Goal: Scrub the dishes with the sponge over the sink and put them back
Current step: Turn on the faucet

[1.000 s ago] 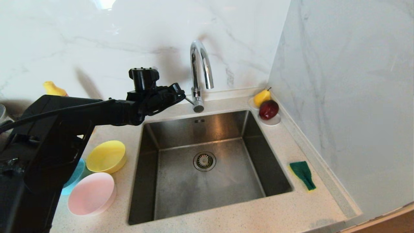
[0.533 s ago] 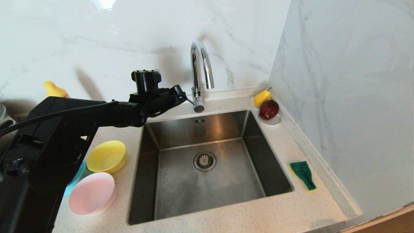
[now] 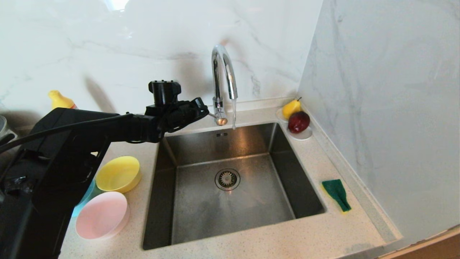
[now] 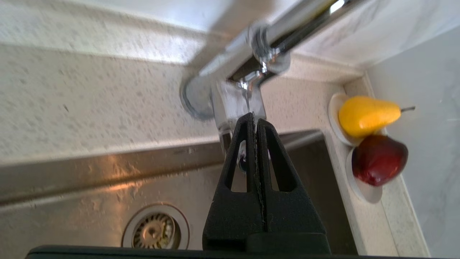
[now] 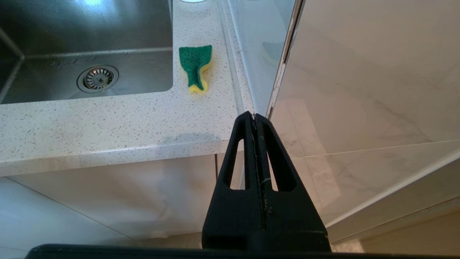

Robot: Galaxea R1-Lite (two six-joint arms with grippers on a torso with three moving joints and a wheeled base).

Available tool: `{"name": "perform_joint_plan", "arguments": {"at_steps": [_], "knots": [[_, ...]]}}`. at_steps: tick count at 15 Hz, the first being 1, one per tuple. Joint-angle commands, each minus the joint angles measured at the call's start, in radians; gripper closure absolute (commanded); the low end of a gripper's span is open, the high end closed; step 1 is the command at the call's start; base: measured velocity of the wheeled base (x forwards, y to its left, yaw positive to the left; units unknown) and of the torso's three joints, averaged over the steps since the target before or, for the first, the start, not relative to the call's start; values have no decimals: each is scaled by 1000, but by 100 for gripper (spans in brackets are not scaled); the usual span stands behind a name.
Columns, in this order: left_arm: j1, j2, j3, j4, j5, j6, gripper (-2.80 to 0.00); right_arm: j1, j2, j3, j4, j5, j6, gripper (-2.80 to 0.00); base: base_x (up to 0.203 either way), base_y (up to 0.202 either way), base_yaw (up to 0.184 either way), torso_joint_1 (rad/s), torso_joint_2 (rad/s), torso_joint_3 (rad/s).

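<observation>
Head view: the sink [image 3: 230, 201] takes up the middle of the counter [image 3: 309, 237], its basin bare down to the round drain strainer [image 3: 227, 179], with open counter strips in front and on both sides; marble walls close in at the back and along the right edge, where the strip is narrow. The left end effector [image 3: 205, 110] reaches level over the sink's back left corner, fingers pressed together, its tip right at the faucet's side lever [image 3: 215, 115]; a thin stream of water [image 3: 234, 113] falls from the spout of the faucet [image 3: 223, 81]. In the left wrist view the shut fingertips [image 4: 253, 118] sit against the chrome lever base [image 4: 239, 99]. The right end effector [image 5: 253, 117], also pressed together and holding nothing, hangs low in front of the counter's right front edge. One sponge [image 3: 336, 193] lies green face up on the right strip, just beside the sink rim, well apart from the left end effector and across the basin from it. Three bowls sit on the left strip near the arm: one yellow bowl [image 3: 118, 173], one pink bowl [image 3: 102, 215], one teal bowl [image 3: 83, 199] mostly hidden by the arm. Two white saucers [image 3: 303, 133] in the back right corner carry one pear [image 3: 291, 107] and one red apple [image 3: 298, 121], one fruit on each.
</observation>
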Motion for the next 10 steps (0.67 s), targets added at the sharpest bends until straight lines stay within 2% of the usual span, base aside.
{"name": "perform_joint_plan", "arguments": {"at_steps": [1,10], "knots": [[-3,-4,8,-2,0,-3,0,1,0,0,0,0,0,0,0,0,0,0,0,0],[-16,-25,84,-13,57,0,0,1,0,0,0,1,1,0,0,0,0,0,0,0]]}}
